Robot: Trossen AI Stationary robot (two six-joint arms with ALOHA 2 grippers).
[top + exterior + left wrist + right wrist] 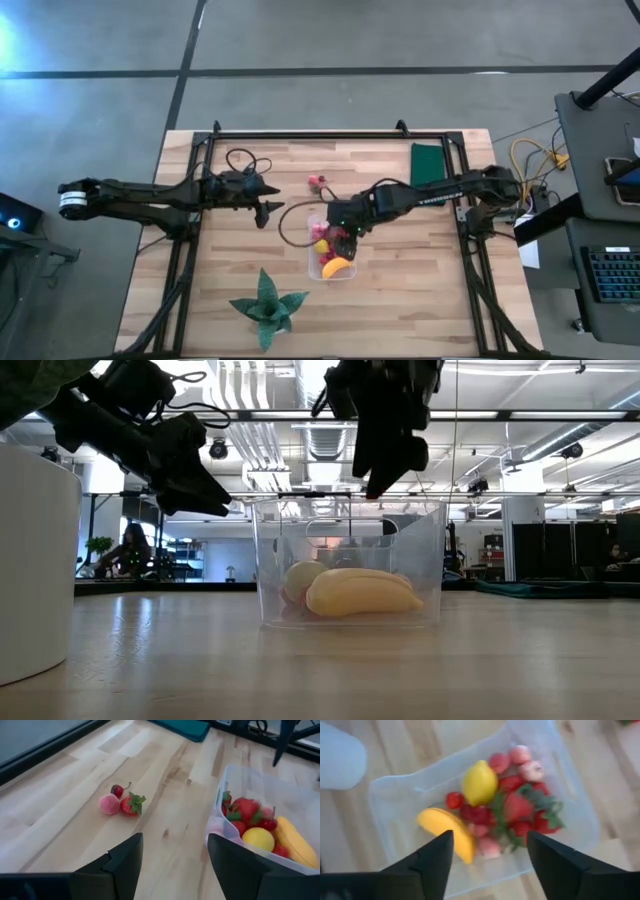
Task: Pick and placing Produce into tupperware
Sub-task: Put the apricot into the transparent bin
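Note:
The clear tupperware [312, 262] stands on the table's middle. It holds a banana [445, 827], a lemon [479, 782] and several red and pink strawberry pieces [517, 807]. My right gripper [490, 834] hangs open right above it, fingers pointing down, nothing between them. Three loose pieces lie on the wood farther back: a cherry [118, 790], a pink piece [108, 804] and a strawberry [131, 805]. My left gripper [175, 837] waits open and bare above the table, left of the tupperware [250, 777].
A green spiky plant [265, 305] in a white pot [30, 560] stands near the front edge. A dark green flat rectangle [428, 162] lies at the back right. Dark cable loops [240, 160] trail by the left arm. A black frame [330, 133] rims the table.

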